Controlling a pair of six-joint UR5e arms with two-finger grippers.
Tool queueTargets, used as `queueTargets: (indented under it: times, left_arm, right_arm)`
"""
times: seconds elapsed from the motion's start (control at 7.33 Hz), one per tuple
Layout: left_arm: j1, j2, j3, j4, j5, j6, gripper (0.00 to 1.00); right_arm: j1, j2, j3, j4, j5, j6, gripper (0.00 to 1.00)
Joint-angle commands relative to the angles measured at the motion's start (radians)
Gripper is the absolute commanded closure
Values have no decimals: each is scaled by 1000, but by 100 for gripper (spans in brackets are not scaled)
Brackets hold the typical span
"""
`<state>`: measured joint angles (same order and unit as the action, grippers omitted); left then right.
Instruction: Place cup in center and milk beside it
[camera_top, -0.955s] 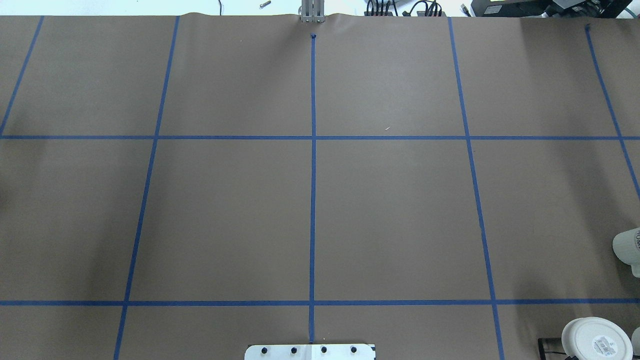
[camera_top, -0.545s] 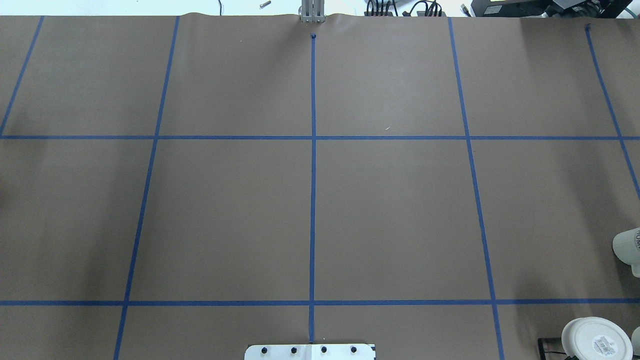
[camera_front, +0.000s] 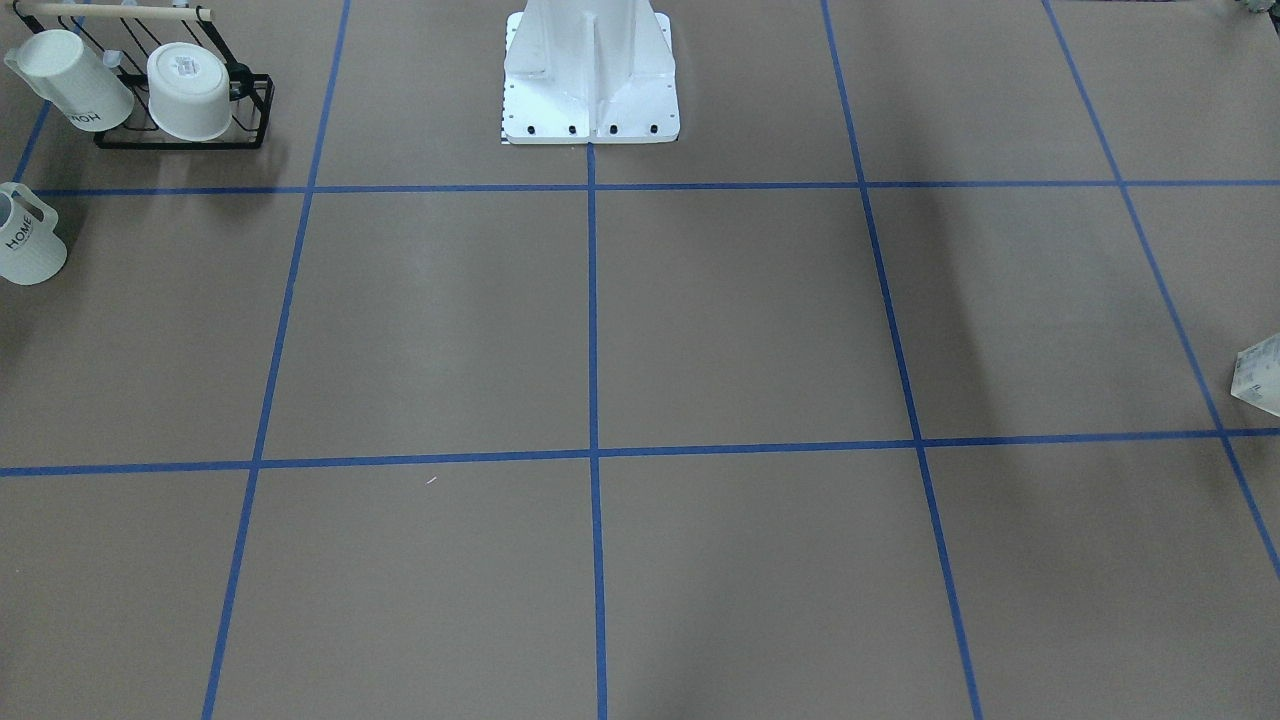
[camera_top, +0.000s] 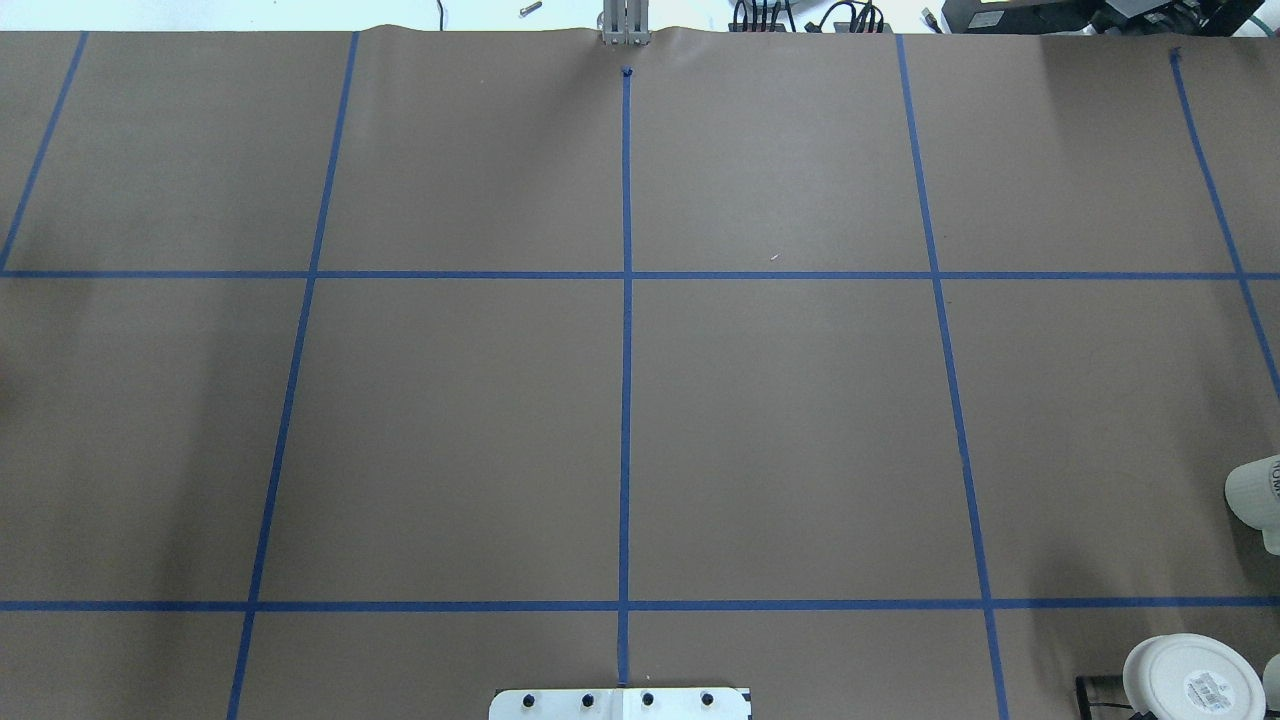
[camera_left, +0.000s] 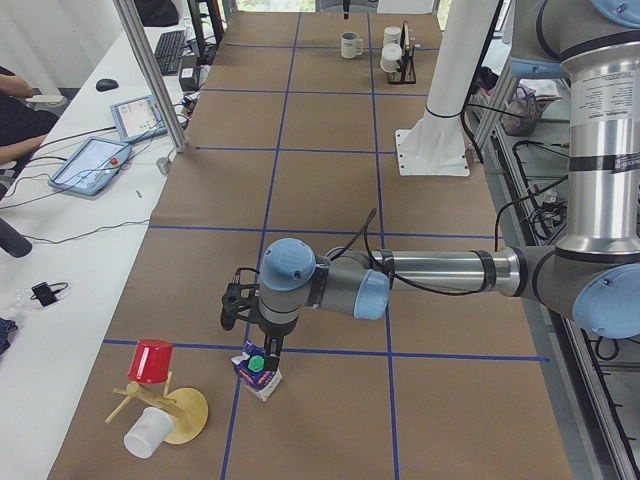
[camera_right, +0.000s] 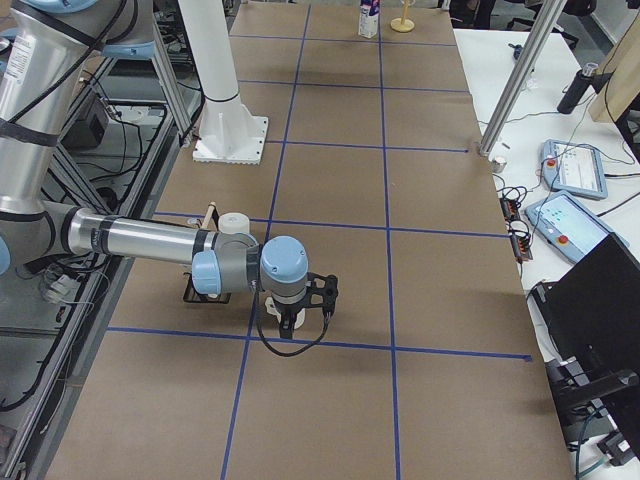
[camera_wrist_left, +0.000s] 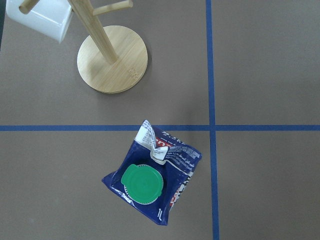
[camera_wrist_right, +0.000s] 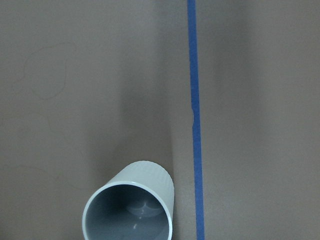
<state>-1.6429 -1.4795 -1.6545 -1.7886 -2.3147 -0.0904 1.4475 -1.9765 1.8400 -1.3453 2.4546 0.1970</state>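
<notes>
1. Two claws, one target each. The left claw (camera_left: 265, 345) hangs right over the milk (camera_wrist_left: 172, 165), and the right claw (camera_right: 290, 328) right over the cup (camera_wrist_right: 127, 210). Fingers show only in the side views, and both claws are wide open.
2. Milk stands upright at the left end of the surface (camera_top: 800, 430). Its long axis is vertical and it sits diagonal to the tape lines (camera_wrist_left: 210, 75). Probably a straight drop.
3. Cup stands mouth up at the right end, just left of a tape line in the wrist view. Both things are well apart from the centre.
4. Milk is a glossy blue-white carton with a crumpled top fold and a round green cap (camera_wrist_left: 142, 184). Cup is white outside and grey inside, likely ceramic, hard and slippery.
</notes>
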Motion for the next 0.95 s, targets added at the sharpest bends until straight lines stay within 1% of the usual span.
queueTargets:
  times: [0.0,0.27,0.68,0.82]
  left_arm:
    - [0,1,1,-2,0,0,2]
    - [0,1,2,-2,0,1,2]
    - [0,1,2,-3,0,1,2]
    - [0,1,8,-3,-2,3,2]
  right_arm:
    - [-83,36,-60,8,52,2,0]
    - [-117,70,-131,9,50,2,0]
    - [-144,71,-153,9,47,2,0]
    - [-151,71,-154,9,47,2,7]
